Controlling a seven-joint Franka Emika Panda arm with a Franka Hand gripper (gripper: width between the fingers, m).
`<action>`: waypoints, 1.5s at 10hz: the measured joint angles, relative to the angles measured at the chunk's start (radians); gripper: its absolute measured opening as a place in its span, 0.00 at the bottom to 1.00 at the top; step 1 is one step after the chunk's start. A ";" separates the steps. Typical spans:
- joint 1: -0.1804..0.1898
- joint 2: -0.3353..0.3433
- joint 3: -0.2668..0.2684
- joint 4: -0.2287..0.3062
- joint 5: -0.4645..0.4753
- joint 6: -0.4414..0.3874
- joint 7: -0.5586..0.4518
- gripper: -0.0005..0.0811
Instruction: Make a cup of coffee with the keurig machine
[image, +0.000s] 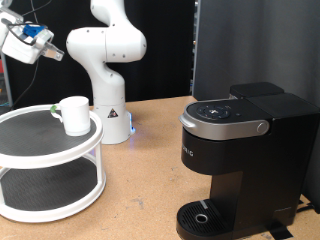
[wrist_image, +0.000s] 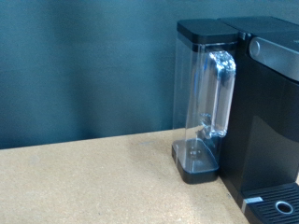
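The white cup stands upright on the top tier of a white two-tier round stand at the exterior view's left. The black keurig machine stands at the exterior view's right, its grey lid shut and its round drip tray bare. My gripper is high at the exterior view's top left, above and left of the cup, touching nothing. In the wrist view the machine and its clear water tank show, but no fingers show.
The white arm base stands behind the stand on the wooden table. A dark panel rises behind the machine. A blue backdrop fills the wrist view's upper left.
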 joint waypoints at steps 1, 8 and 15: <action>0.000 0.004 -0.003 -0.012 -0.001 0.018 -0.013 0.01; 0.001 0.089 -0.044 -0.063 -0.043 0.114 -0.159 0.01; 0.001 0.151 -0.073 -0.093 -0.050 0.193 -0.237 0.36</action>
